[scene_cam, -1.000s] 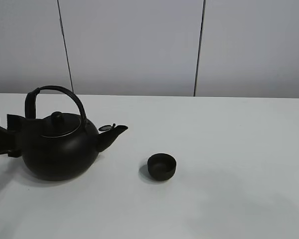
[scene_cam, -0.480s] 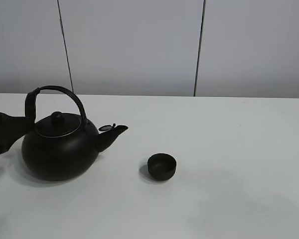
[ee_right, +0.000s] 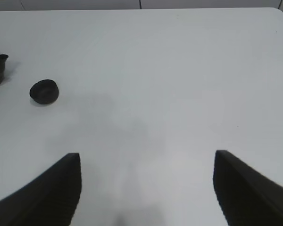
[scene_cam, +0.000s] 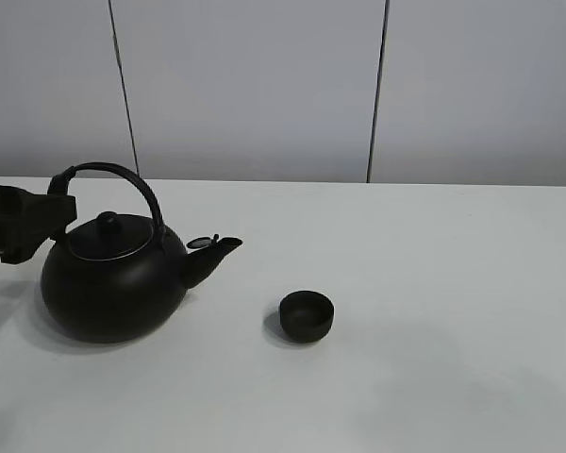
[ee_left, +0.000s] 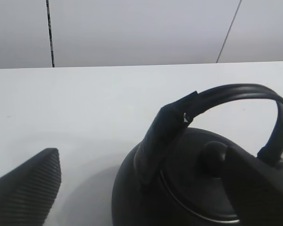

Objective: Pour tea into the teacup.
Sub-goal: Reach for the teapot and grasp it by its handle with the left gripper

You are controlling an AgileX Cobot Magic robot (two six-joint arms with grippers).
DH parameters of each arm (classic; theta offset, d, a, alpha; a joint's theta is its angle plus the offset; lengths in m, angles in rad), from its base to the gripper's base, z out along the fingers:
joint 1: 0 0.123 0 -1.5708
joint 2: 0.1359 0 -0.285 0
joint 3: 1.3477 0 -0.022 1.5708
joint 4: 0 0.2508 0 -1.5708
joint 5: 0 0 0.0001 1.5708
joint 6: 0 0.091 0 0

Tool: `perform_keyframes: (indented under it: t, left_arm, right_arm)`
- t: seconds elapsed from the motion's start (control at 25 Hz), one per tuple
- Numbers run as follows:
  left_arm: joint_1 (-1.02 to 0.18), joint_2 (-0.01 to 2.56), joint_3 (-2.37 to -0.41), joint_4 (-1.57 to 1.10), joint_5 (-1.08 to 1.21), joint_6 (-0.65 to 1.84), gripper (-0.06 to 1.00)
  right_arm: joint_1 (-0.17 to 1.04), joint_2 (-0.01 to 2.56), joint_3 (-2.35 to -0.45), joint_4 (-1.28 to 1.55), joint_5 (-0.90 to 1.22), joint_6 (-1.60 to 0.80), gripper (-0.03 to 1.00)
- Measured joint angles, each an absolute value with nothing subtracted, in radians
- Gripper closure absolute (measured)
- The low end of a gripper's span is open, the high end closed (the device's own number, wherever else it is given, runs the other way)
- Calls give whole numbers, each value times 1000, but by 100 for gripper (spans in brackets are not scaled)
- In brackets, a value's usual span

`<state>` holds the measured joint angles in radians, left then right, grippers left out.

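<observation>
**Kettle, teacup and both arms at the approach to the handle.** The kettle [scene_cam: 113,283] stands upright on the left of the white surface [scene_cam: 453,283]. Its lid [scene_cam: 108,236] is seated and its spout [scene_cam: 217,250] points toward the teacup [scene_cam: 307,315]. The teacup sits upright and apart from the kettle, beyond the spout and near the middle of the surface.

The left gripper [scene_cam: 47,225] is level with the rear foot of the arched handle [scene_cam: 123,175]. Its jaws are spread wide and hold nothing. In the left wrist view the handle's wrapped lower end rises between the two ribbed fingers [ee_left: 28,188], touching neither.

The right gripper [ee_right: 147,160] hangs over bare surface well away from both vessels, its jaws parted and empty.

*Handling.* The kettle looks rigid and thick-walled, so it is probably heavy, and heavier still if filled. Its matt body is too broad and round to clamp, so the handle is the only sensible hold. A grip at the crown of the arch would carry the weight in balance. A grip lower at the rear gives leverage for tipping but invites swing. Whether the handle pivots at its feet cannot be made out here. The lid may slip at a steep tilt.

The teacup is small, light and likely brittle, and a brush from the spout could shift it. It is best left where it stands.
</observation>
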<state>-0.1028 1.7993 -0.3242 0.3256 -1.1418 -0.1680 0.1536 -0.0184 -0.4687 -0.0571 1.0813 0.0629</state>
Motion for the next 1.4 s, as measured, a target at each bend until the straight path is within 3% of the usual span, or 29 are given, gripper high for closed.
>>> perform_keyframes:
  t: [0.88,1.16,1.4]
  left_arm:
    - [-102,1919,-444,352,-1151,-172,28]
    - [-102,1919,-445,354,-1151,-160,39]
    - [-102,1919,-452,391,-1151,-81,41]
  right_arm:
    - [154,-18,-469,-56,1082,63,43]
    - [154,-18,-469,-56,1082,63,43]
    - [154,-18,-469,-56,1082,63,43]
